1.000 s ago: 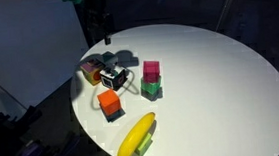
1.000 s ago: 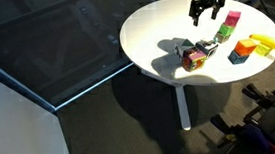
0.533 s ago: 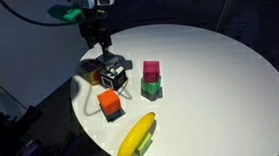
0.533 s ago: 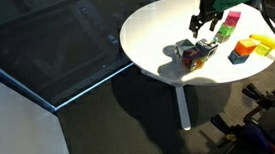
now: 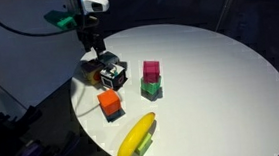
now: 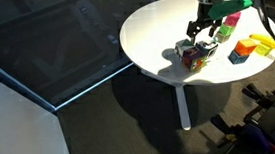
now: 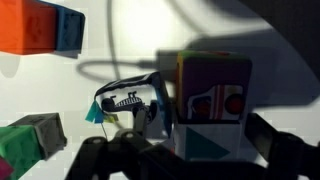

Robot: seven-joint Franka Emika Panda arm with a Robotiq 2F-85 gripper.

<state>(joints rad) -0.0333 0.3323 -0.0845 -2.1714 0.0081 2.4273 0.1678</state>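
**A:** Where does the printed cube point(image 7: 213, 100) sit?

**B:** On the tabletop point(image 5: 219, 72), close to its rim. It is in the small cluster on the side of the dark floor. A black-and-white cube with a teal tag point(image 7: 122, 102) lies right against it or just beside it; I cannot tell which.

**A:** And which way from the tool?

**B:** Almost straight below. In an exterior view the tool point(image 5: 99, 57) hangs just above the cube and a touch behind it, toward the rim. From the wrist camera the cube fills the gap ahead, a little right of centre.

**A:** How is the tool set?

**B:** Spread wide and holding nothing. Its fingers point(image 7: 285, 158) stand out at the two lower corners of the wrist view, and neither seems to touch the cube.

**A:** Any long axis to line up with?

**B:** None, since it is a cube. Its printed face looks up at the camera, and its sides run roughly square to the line between the fingers.

**A:** What else is close?

**B:** The orange block point(image 5: 109, 103) is near. The pink-and-green stack point(image 5: 152, 79) is a bit further off, and the banana point(image 5: 136, 138) is well apart.
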